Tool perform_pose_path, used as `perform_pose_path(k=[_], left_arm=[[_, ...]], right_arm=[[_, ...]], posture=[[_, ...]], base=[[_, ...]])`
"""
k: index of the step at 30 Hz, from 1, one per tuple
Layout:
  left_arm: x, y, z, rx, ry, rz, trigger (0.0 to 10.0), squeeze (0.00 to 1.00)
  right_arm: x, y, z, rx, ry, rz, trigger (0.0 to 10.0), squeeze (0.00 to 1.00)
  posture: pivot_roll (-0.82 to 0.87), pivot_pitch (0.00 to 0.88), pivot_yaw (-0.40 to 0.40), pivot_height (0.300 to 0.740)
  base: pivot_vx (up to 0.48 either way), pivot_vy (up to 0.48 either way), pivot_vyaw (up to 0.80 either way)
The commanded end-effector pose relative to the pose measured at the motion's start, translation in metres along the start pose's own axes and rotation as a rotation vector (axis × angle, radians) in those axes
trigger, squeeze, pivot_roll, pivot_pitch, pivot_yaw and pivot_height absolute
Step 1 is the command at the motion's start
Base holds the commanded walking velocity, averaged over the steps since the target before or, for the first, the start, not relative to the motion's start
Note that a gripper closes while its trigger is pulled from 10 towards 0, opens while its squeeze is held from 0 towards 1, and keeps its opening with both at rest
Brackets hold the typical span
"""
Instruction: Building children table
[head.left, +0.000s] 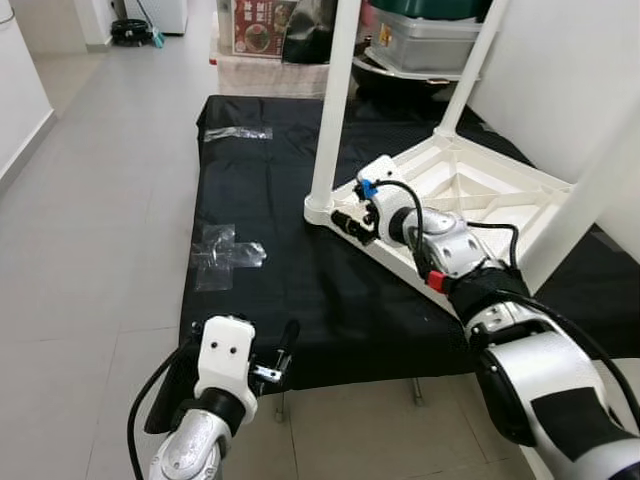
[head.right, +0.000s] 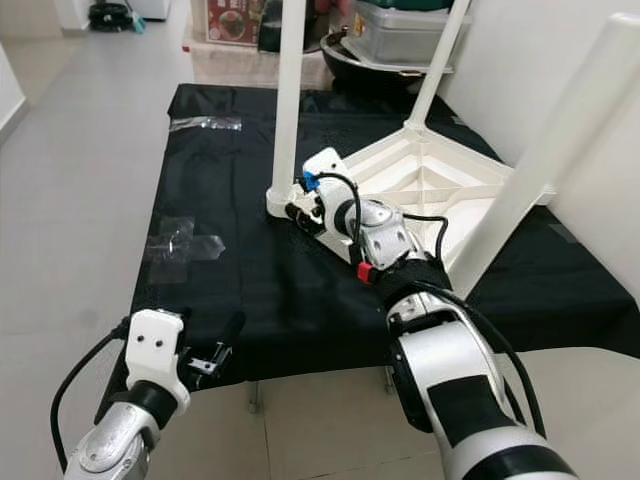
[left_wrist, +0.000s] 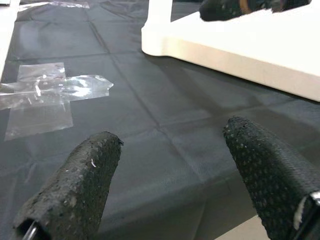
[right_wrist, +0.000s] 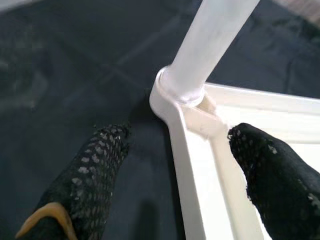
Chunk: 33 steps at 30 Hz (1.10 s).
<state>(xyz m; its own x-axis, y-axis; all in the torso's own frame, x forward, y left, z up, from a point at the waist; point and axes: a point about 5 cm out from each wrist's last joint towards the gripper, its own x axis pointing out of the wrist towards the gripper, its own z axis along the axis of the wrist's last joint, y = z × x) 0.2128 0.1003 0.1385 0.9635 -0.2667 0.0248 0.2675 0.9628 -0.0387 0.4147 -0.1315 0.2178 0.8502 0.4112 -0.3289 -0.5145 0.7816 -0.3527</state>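
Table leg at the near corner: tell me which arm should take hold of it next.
Right. The right tool is open at the near corner of the upturned white table, fingers either side of the frame just below the leg. The left tool is open at the black cloth's near edge, well short.

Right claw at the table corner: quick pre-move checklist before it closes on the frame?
1. Right claw open: ok, fingers spread either side of the frame rail.
2. Claw lined up with the corner socket: ok, rail runs between the fingers.
3. Leg seated in that socket: looks upright and in; full seating cannot tell.
4. Table lying upside down on the black cloth: ok.
5. Left claw out of the way: ok, open, low over the cloth's near edge, apart from the table.
6. Plastic wrap near the work: ok, well aside of the corner.
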Motion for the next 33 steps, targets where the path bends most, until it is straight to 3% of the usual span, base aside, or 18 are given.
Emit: perform_pose_path(k=[1,3,13,19,25,33], left_arm=[[-0.002,-0.005,-0.001,-0.014,0.015,-0.018,10.0,0.00],[-0.005,-0.010,0.001,-0.014,0.014,-0.037,10.0,0.00],[-0.015,-0.020,0.007,-0.019,0.014,-0.063,10.0,0.00],[-0.018,-0.021,0.009,-0.025,0.021,-0.060,10.0,0.00],[-0.019,-0.021,0.010,-0.026,0.027,-0.058,10.0,0.00],[-0.022,-0.024,0.014,-0.029,0.033,-0.048,10.0,0.00]], right_arm=[[-0.001,-0.003,-0.006,-0.001,0.055,0.010,10.0,0.00],[-0.001,-0.002,-0.014,-0.010,0.127,0.044,10.0,0.00],[-0.004,-0.005,-0.035,-0.087,0.251,0.059,10.0,0.00],[-0.005,-0.005,-0.037,-0.086,0.266,0.051,10.0,0.00],[-0.004,0.002,-0.041,-0.047,0.304,0.126,10.0,0.00],[0.002,0.016,-0.039,-0.138,0.338,0.204,10.0,0.00]], posture=[[0.07,0.126,-0.128,0.740],[0.07,0.137,-0.128,0.740],[0.07,0.179,-0.136,0.740],[0.07,0.200,-0.141,0.740],[0.07,0.207,-0.139,0.740],[0.07,0.239,-0.151,0.740]], base=[[0.000,0.000,0.00],[0.000,0.000,0.00],[0.000,0.000,0.00],[0.000,0.000,0.00],[0.000,0.000,0.00],[0.000,0.000,0.00]])
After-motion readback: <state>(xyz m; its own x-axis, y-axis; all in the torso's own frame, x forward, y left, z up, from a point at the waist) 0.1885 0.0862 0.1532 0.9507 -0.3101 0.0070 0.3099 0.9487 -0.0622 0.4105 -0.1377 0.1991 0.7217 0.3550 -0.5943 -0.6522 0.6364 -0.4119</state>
